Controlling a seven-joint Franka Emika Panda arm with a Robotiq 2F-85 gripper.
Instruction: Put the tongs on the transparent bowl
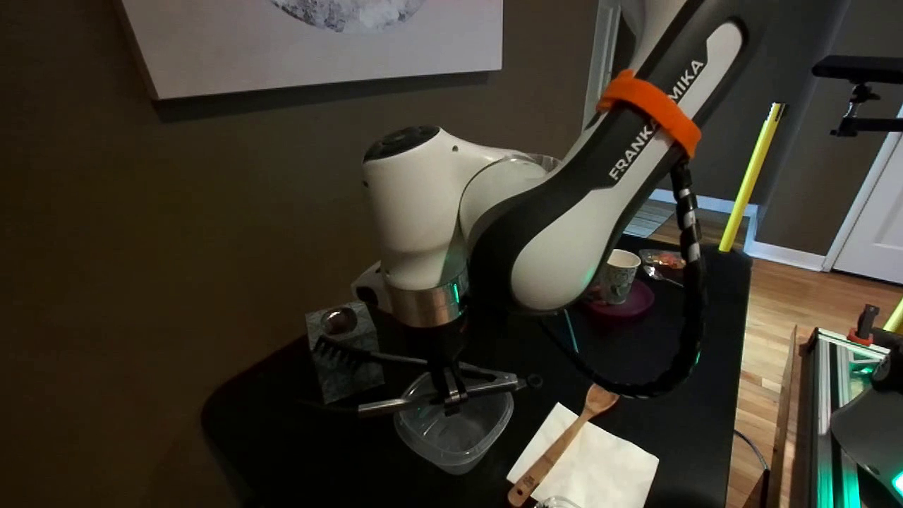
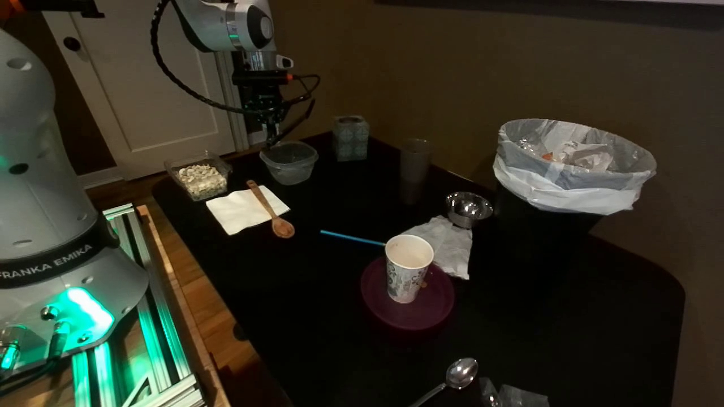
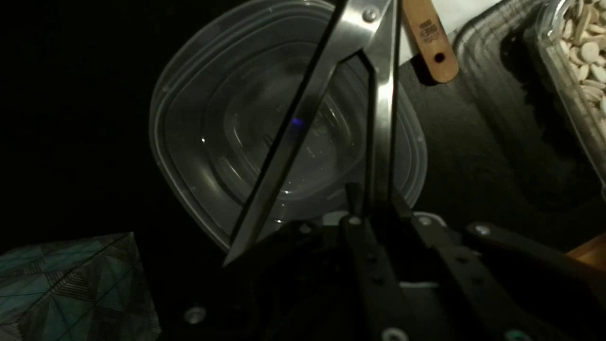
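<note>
The transparent bowl [image 1: 457,451] stands on the dark table near the wall. It shows in an exterior view [image 2: 291,169] and fills much of the wrist view [image 3: 184,158]. My gripper [image 1: 453,401] is shut on one metal arm of the tongs [image 1: 497,385]. In the wrist view the tongs [image 3: 296,125] spread in a V across the bowl's opening, with the riveted joint at the top, and the gripper's fingers [image 3: 376,201] sit on the right arm. The tongs lie roughly level just above the bowl. Whether they touch its rim I cannot tell. Their dark far ends are hidden in the wrist view.
A patterned tissue box [image 2: 350,138] stands beside the bowl near the wall. A wooden spoon [image 2: 266,200] lies on a white napkin [image 2: 232,209]. A clear container of pale pieces [image 2: 198,178] stands close by. A paper cup [image 2: 406,277] and a bin [image 2: 565,192] are farther away.
</note>
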